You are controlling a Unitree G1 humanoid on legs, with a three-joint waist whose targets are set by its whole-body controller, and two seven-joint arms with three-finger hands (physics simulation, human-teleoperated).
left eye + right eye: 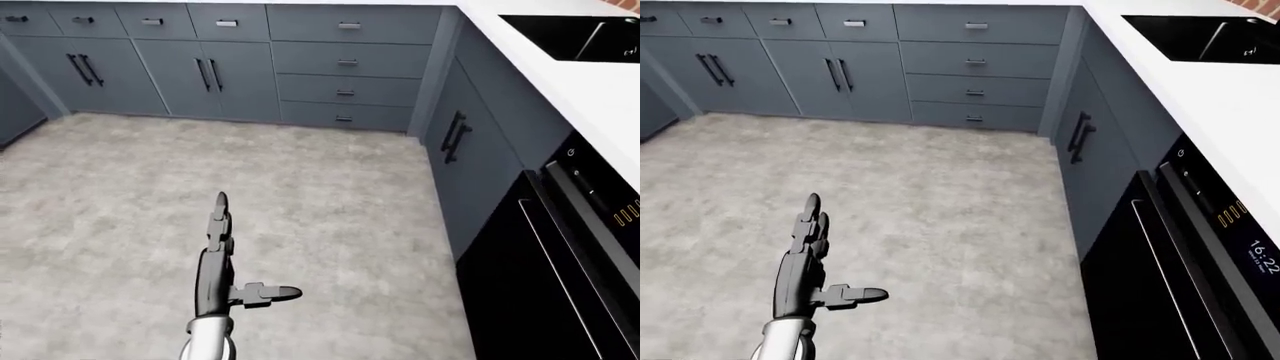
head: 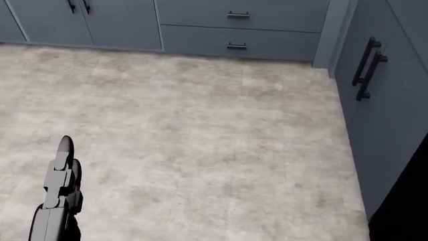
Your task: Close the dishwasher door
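Observation:
A black dishwasher (image 1: 1140, 285) fills the lower right of the eye views, under the white counter (image 1: 590, 97). Down its door runs a long thin handle (image 1: 560, 262), and above that is a control strip with orange lights. The door's top edge looks slightly out from that strip. My left hand (image 1: 240, 251) is held out low over the floor, open, fingers straight and thumb pointing right, well left of the dishwasher and touching nothing. In the head view only the hand (image 2: 60, 181) and a black sliver at the right edge show. My right hand is out of sight.
Blue-grey cabinets and drawers (image 1: 345, 60) line the top of the views, and a cabinet with twin black handles (image 2: 369, 68) runs down the right side. A black sink (image 1: 570, 34) is set in the counter. Grey stone floor (image 2: 200, 140) spreads between them.

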